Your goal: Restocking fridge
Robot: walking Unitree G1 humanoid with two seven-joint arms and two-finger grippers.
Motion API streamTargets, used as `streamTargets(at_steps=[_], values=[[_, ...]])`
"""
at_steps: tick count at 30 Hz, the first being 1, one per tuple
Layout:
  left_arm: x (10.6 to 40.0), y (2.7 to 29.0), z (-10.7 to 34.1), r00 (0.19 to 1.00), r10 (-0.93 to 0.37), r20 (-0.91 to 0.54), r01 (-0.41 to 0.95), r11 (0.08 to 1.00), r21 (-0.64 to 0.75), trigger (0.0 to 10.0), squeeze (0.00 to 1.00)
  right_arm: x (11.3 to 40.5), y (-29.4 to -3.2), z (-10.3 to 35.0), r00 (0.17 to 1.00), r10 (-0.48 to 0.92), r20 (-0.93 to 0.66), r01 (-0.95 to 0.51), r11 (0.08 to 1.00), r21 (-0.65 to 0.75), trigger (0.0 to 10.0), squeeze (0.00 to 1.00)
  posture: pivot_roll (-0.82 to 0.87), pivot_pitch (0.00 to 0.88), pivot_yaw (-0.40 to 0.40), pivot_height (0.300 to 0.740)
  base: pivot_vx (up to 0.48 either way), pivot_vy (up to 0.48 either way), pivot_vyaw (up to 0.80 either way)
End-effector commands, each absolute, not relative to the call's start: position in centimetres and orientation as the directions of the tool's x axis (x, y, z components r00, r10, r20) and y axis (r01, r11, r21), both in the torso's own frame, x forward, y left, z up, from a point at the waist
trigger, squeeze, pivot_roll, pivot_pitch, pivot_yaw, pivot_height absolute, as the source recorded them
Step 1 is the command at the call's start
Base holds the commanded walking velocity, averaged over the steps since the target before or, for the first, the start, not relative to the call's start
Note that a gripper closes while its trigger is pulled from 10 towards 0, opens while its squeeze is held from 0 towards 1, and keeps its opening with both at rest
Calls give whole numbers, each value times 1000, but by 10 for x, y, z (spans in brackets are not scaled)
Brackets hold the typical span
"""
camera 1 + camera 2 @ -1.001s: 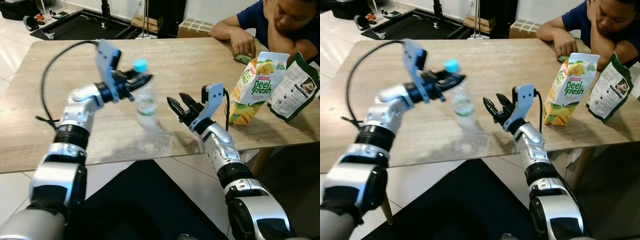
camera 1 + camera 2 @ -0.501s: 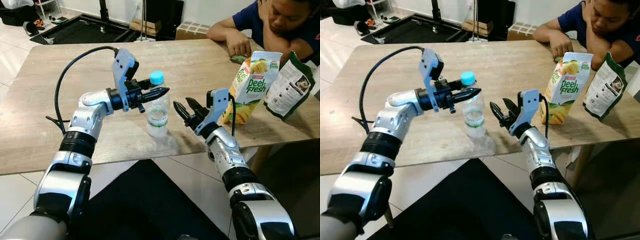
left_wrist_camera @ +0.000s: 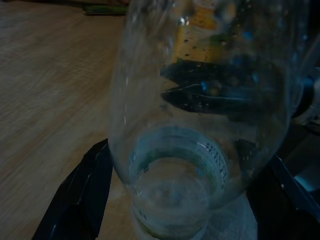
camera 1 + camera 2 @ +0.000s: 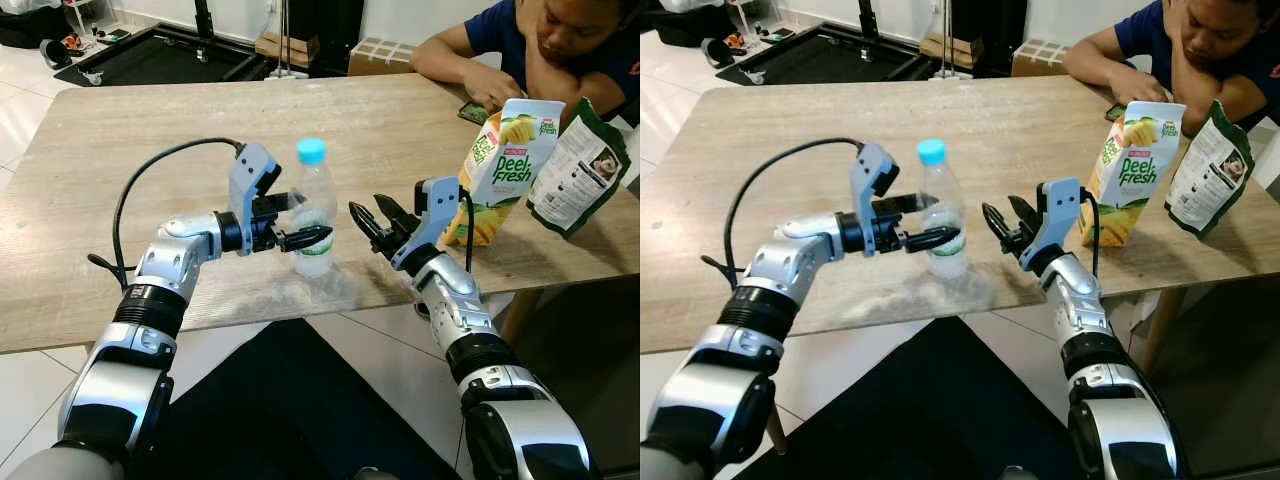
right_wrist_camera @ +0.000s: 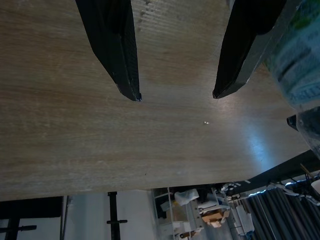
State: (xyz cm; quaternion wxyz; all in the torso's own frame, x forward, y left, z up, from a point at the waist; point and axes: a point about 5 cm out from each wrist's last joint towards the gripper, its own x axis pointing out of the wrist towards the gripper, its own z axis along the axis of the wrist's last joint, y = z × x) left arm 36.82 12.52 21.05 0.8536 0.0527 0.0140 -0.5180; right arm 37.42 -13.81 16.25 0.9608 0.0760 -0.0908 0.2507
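Note:
A clear water bottle (image 4: 311, 178) with a blue cap stands upright on the wooden table (image 4: 120, 150), near its front edge. My left gripper (image 4: 315, 216) is open at the bottle's lower body, one black finger (image 4: 306, 239) in front and the other behind. In the left wrist view the bottle (image 3: 200, 125) sits between both fingers (image 3: 80, 195); whether the pads touch it I cannot tell. My right gripper (image 4: 366, 208) hovers open just to the bottle's right, low over the table, holding nothing. The right wrist view shows its fingertips (image 5: 131, 90) apart over bare wood.
A yellow-green juice carton (image 4: 505, 165) and a dark green pouch (image 4: 582, 170) stand at the table's right end. A person in a blue shirt (image 4: 545, 40) leans on the far right corner, beside a phone (image 4: 474, 112). A black mat (image 4: 290, 400) lies on the floor below.
My left gripper has dropped from the bottle's neck to its lower body and its fingers have opened around it. The right gripper has barely moved. The camera shifted slightly.

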Motion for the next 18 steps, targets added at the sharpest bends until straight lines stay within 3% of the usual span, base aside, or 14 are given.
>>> streamTargets(at_steps=[1,5,13,18], values=[[368,135,218,482,-873,-74,875,476,93,10000,0,375,-144,166,865,448,228,-479,872,105,10000,0,-94,106,-16,740,0,0,0],[366,136,220,482,-874,-64,875,475,90,10000,0,375,-145,167,865,445,232,-477,872,106,10000,0,-95,106,-16,740,0,0,0],[349,137,226,395,-917,-52,917,390,78,10000,0,377,-149,170,871,426,244,-464,877,122,10000,0,-95,107,-20,740,0,0,0],[343,147,241,434,-901,-15,894,429,130,10000,0,379,-154,178,876,394,278,-444,885,142,10000,0,-97,115,-17,740,0,0,0]])
